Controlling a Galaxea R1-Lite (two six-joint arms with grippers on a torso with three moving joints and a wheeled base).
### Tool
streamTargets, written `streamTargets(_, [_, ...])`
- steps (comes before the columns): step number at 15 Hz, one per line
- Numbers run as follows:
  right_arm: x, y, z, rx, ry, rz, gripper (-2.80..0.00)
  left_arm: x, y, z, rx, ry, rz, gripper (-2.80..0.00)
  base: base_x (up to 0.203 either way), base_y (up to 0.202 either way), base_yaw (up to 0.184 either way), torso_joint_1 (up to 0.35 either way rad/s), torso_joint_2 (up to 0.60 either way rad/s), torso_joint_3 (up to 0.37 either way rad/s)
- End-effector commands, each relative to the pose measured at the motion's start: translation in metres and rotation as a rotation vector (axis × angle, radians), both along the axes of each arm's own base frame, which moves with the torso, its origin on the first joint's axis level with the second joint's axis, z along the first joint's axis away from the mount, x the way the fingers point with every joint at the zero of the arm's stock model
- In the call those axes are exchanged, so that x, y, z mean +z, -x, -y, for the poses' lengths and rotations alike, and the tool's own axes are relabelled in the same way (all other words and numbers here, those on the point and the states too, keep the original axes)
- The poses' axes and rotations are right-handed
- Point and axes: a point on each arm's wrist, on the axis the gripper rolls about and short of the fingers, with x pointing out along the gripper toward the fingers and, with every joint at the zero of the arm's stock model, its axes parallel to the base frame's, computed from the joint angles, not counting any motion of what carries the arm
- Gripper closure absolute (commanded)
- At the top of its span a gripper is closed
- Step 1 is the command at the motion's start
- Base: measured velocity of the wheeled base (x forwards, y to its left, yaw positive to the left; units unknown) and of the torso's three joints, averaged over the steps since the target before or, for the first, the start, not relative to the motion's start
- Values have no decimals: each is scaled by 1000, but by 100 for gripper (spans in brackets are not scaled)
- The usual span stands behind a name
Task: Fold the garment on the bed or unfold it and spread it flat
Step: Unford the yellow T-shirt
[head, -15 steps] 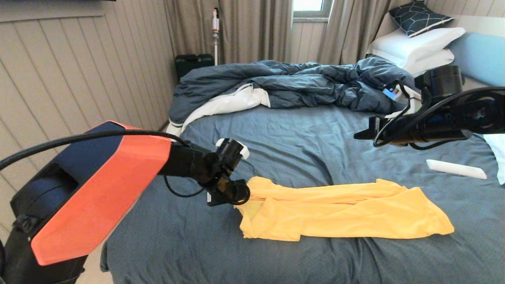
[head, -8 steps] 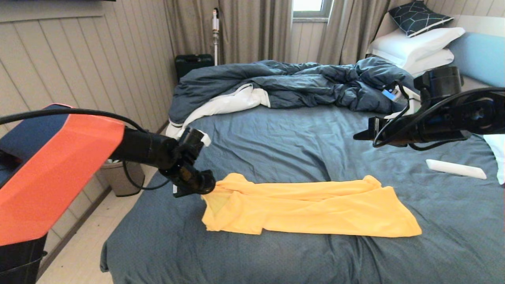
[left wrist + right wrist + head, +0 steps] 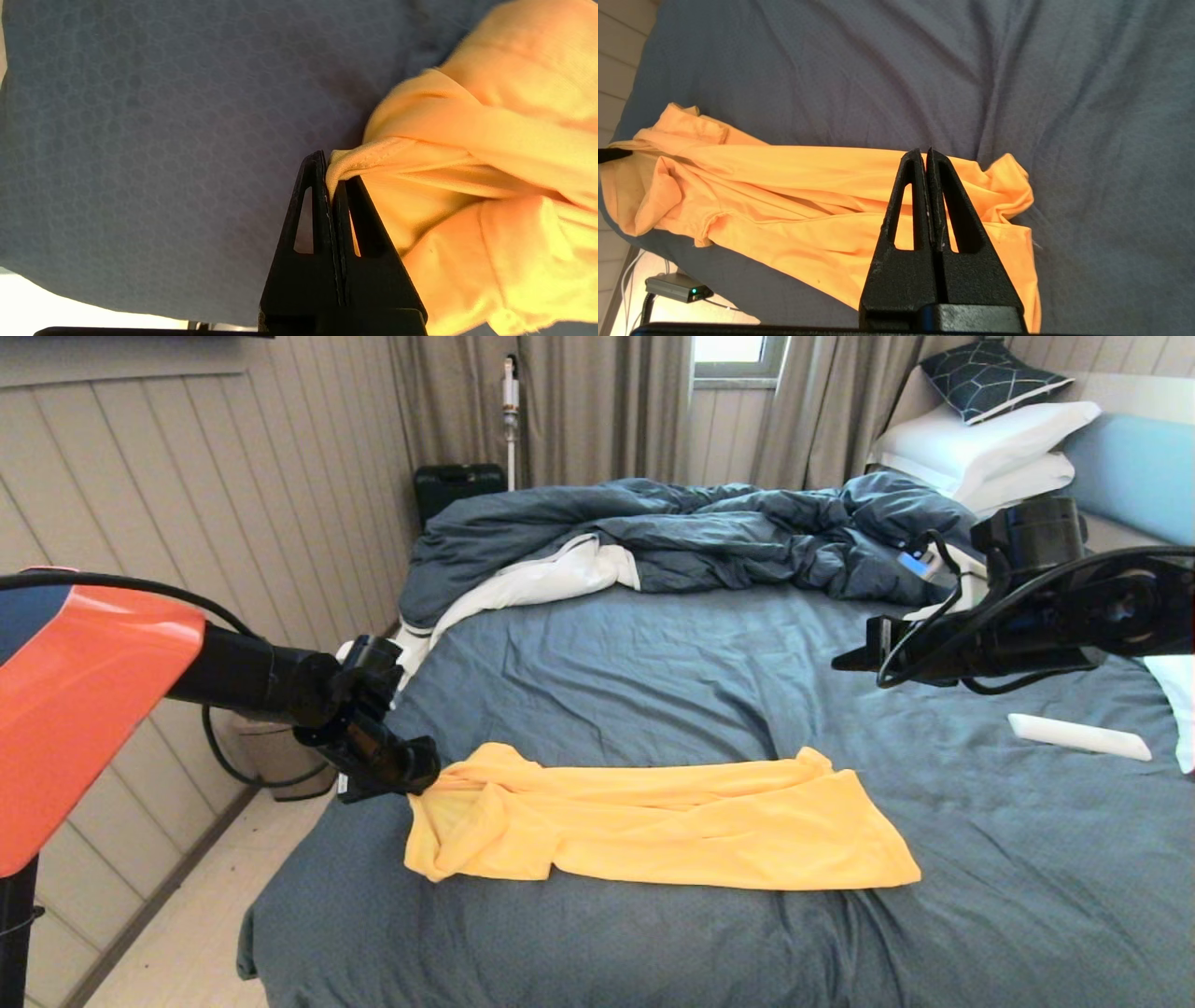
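Note:
The yellow garment (image 3: 653,821) lies as a long rumpled band across the near part of the bed (image 3: 653,663), its left end close to the bed's left edge. My left gripper (image 3: 425,782) is shut on a fold of that left end; in the left wrist view the fabric (image 3: 467,186) is pinched between the jaws of this gripper (image 3: 331,169). My right gripper (image 3: 845,659) hangs shut and empty above the bed, up and to the right of the shirt. The right wrist view shows this gripper (image 3: 926,156) over the garment (image 3: 794,196).
A rumpled dark blue duvet (image 3: 672,532) fills the far half of the bed, with white pillows (image 3: 990,448) at the headboard. A white remote-like bar (image 3: 1078,736) lies on the sheet at right. The floor and a bin (image 3: 271,761) lie left of the bed.
My left gripper has dragged the shirt's left end well to the left, and the whole garment has slid with it towards the bed's left edge. The right arm has barely moved.

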Motion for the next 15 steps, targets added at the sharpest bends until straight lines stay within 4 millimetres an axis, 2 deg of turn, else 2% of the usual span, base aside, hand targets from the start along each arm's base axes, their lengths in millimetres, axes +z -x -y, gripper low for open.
streamTargets(1, [-1,-1,1,-1,-2,-4,0,7,1,-1,4,6,15,-280,0,0,0,0,0,0])
streamTargets(4, [0,-1,1,-2,-2,-1,0,15,6,-2,0,10,28,-280,0,0,0,0,0,0])
streamTargets(8, [2,-3,1,-1,-2,10,0,28,35,-9,-60,-23,26,-280,0,0,0,0,0,0])
streamTargets(11, [2,-3,1,-1,-2,10,0,26,37,-15,-46,-27,18,-280,0,0,0,0,0,0])
streamTargets(13, [3,-2,1,0,-3,12,0,39,46,-16,-51,-15,45,-280,0,0,0,0,0,0])
streamTargets(15, [4,-2,1,2,-3,14,0,52,60,2,-112,-5,75,-280,0,0,0,0,0,0])
